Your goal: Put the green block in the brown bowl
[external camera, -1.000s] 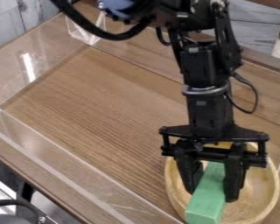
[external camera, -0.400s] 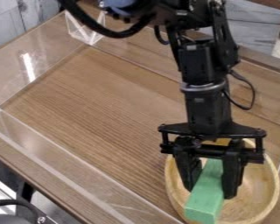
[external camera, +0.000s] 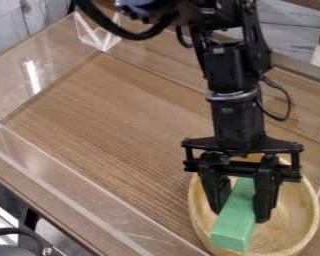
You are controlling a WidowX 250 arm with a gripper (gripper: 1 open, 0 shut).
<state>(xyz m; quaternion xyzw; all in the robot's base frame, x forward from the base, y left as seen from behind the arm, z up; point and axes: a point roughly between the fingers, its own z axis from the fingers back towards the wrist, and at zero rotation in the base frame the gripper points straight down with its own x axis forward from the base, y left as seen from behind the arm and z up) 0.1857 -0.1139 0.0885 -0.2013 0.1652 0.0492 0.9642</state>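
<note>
Centrally, wood-grain surface (external camera: pixel 116 110) with clear plastic walls, round light-brown wooden bowl (external camera: pixel 303 228) at right, black fingers (external camera: pixel 264 205) pinching small bright-green rectangular block (external camera: pixel 239 228) inside it.

The scene is evenly and fairly brightly lit, with soft daylight-like light and no hard shadows on the wooden table (external camera: pixel 109 110). Pale glare streaks lie along the clear plastic walls (external camera: pixel 43 75) at the left and far side, washing out what stands behind them. The black robot arm (external camera: pixel 230 80) reads as a dark mass with little detail. Inside the bowl (external camera: pixel 299 222) a faint shade falls beside the green block (external camera: pixel 235 228). The picture is small and slightly soft throughout, grainiest in the far background.
</note>
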